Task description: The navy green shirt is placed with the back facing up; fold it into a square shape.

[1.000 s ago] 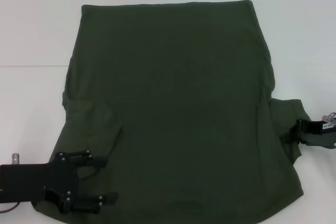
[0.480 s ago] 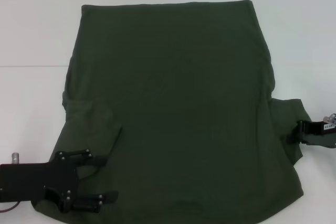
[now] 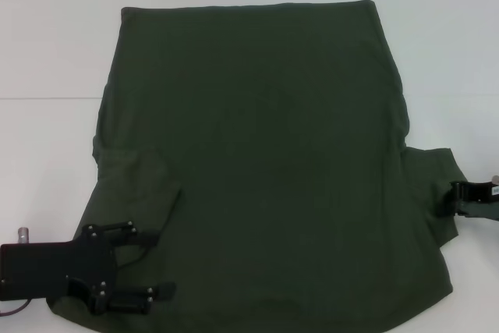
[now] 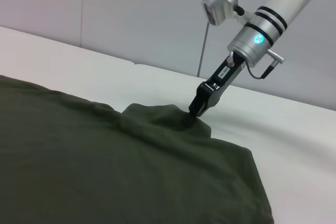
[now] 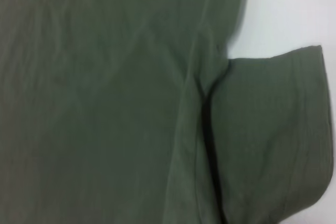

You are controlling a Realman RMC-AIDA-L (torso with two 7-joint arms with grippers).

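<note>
The navy green shirt (image 3: 265, 161) lies spread flat on the white table (image 3: 47, 44), its hem at the far side. My left gripper (image 3: 160, 264) is open at the near left, over the shirt's shoulder corner beside the folded-in left sleeve (image 3: 136, 185). At the right edge my right gripper (image 3: 461, 193) is shut on the tip of the right sleeve (image 3: 429, 181), which is drawn outward. The left wrist view shows that right gripper (image 4: 193, 115) pinching the raised sleeve cloth (image 4: 163, 116). The right wrist view shows the shirt body (image 5: 105, 103) and the sleeve (image 5: 273, 129).
A seam line (image 3: 47, 98) crosses the table at the left. Bare white table surrounds the shirt on the far side and both sides. A pale wall (image 4: 131, 14) stands behind the table in the left wrist view.
My right gripper has moved a little to the right, drawing the right sleeve outward with it. The left arm has stayed in place.
</note>
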